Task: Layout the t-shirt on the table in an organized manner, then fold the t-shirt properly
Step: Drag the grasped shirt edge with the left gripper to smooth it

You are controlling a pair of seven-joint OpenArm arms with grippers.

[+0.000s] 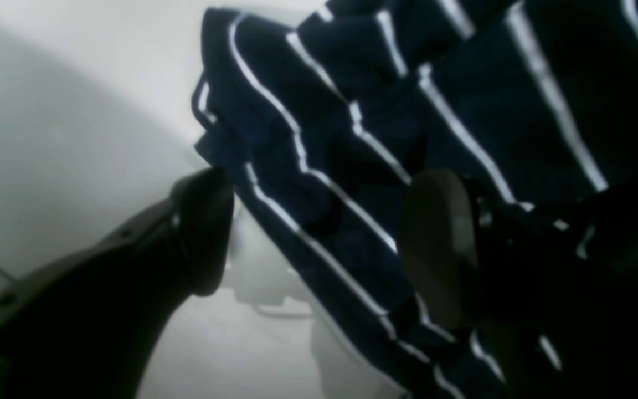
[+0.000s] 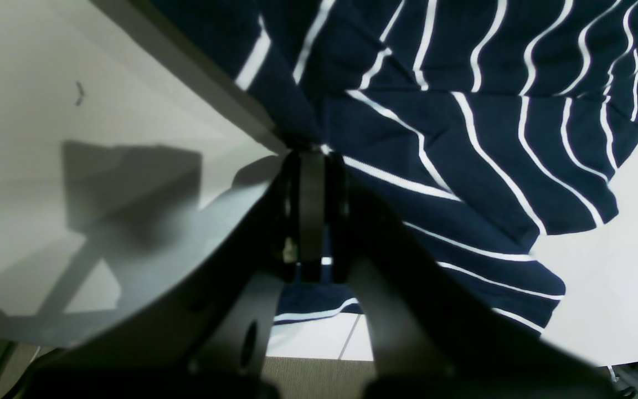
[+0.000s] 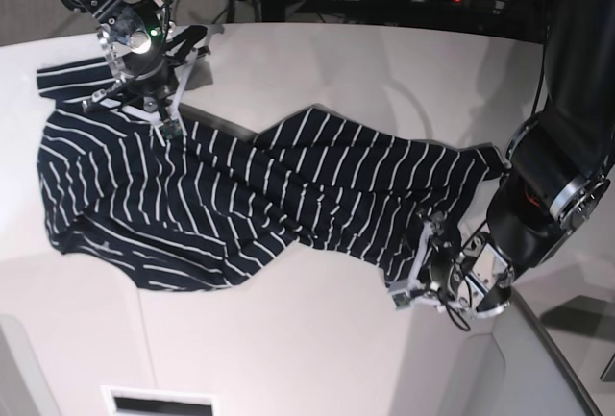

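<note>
- I have the shirt (image 3: 259,200) stretched in a long diagonal across the table (image 3: 317,339), one end bunched at the far left of the base view and the other trailing toward the near right corner.
- My right gripper (image 2: 312,166) has its jaws clenched on a fold of the shirt near that far left end; the wrist view shows cloth pinched between the pads.
- My left gripper (image 1: 319,233) stands with its jaws apart and a striped edge of cloth passing between the fingers (image 1: 208,221). I cannot tell whether it truly has a hold, so I treat it as not yet gripping.
- I judge the step to be the spreading: the cloth is rumpled and folded over itself in the middle, so nothing is ready to fold.
- To do it well I would get the left jaws on a single layer at the hem edge, not a bunch, then draw the two ends apart low over the surface so the wrinkles pull out without dragging the shirt off the rim.
- The tabletop is smooth, pale and curved at the near edge; it should let the cloth slide easily.
- Beyond the far edge I see cables and dark equipment on the floor.
</note>
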